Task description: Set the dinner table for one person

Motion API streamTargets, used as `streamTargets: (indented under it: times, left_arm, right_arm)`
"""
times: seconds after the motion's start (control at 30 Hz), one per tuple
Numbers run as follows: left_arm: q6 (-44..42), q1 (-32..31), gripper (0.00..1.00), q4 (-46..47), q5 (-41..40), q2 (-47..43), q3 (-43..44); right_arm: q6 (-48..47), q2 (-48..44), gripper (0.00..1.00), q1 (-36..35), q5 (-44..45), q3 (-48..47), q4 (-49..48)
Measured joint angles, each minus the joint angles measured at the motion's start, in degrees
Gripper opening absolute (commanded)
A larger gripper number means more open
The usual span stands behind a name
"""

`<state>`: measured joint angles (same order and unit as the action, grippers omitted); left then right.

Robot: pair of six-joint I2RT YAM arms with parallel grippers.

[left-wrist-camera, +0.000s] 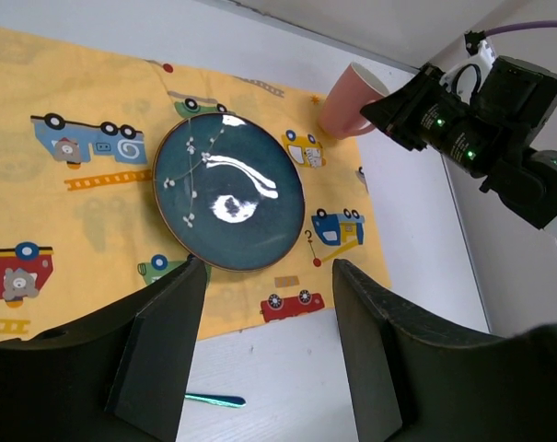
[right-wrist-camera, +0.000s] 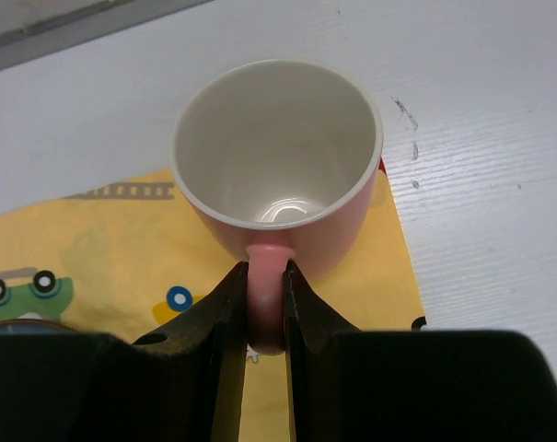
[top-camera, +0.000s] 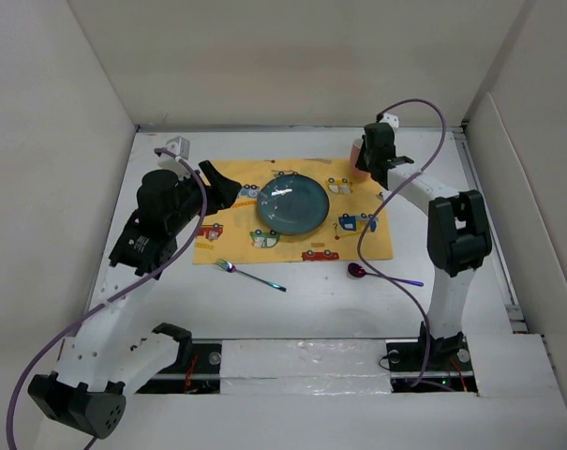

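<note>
White surface (top-camera: 320,309) spreads under everything I work on, walled at 9, 12 and 3 o'clock. Nearest my bases, the fork (top-camera: 250,274) lies on bare surface just off the cloth's (top-camera: 377,239) near edge, at 7 o'clock from the plate (top-camera: 292,204). Its long axis runs from 10 to 4 o'clock, tines at the 10 end. The spoon (top-camera: 384,276) lies at 4 o'clock from the plate, lengthwise from 9 to 3, bowl at the 9 end. I judge both are waiting to be brought in beside the plate.

My left gripper (left-wrist-camera: 267,267) hangs over the cloth's 9 o'clock side with its jaws part open and nothing between them, the plate framed in the gap. The plate sits flat in the middle of the cloth, whose long side runs 9 to 3, so the place is centred.

Farthest off, at 2 o'clock from the plate, my right gripper (right-wrist-camera: 265,304) is clamped on the handle of the pink mug (right-wrist-camera: 276,157). The mug stands upright, mouth up, handle pointing straight back at my wrist, over the cloth's far right corner. That is where a drink belongs. I cannot tell whether its base touches the cloth.
</note>
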<state>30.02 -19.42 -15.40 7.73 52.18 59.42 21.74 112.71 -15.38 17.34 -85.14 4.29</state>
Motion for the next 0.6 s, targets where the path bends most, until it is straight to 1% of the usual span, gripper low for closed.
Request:
streamTargets:
  times: [0.2, 0.23, 0.3, 0.33, 0.4, 0.43, 0.53, 0.6]
  left_arm:
    - [0.00, 0.00, 0.53, 0.13, 0.09, 0.98, -0.92]
    - [0.02, 0.00, 0.53, 0.15, 0.13, 1.03, -0.92]
    - [0.02, 0.00, 0.53, 0.15, 0.28, 1.05, -0.94]
    - [0.02, 0.00, 0.53, 0.17, 0.37, 1.05, -0.94]
    - [0.04, 0.00, 0.53, 0.17, 0.50, 1.05, -0.98]
    - [0.04, 0.00, 0.53, 0.24, 0.61, 1.05, -1.07]
    - [0.07, 0.00, 0.53, 0.57, 0.90, 0.98, -1.70]
    - [0.07, 0.00, 0.53, 0.57, 1.14, 0.98, -1.95]
  right_arm:
    - [-0.46, 1.22, 0.00, -0.37, 1.16, 0.00, -1.11]
    - [-0.39, 1.22, 0.03, -0.46, 1.77, 0.15, -1.31]
    - [-0.39, 1.20, 0.13, -0.87, 2.56, 0.85, -2.08]
    - [-0.37, 1.16, 0.20, -1.20, 2.89, 1.16, -2.38]
    - [0.13, 0.83, 0.27, -1.73, 3.76, 1.66, -2.38]
    - [0.50, 0.63, 0.35, -1.99, 4.00, 1.79, -2.12]
    - [1.84, -0.79, 0.48, -2.69, 5.03, 3.23, -2.16]
    - [2.56, -2.16, 0.54, -2.95, 5.42, 4.28, -1.99]
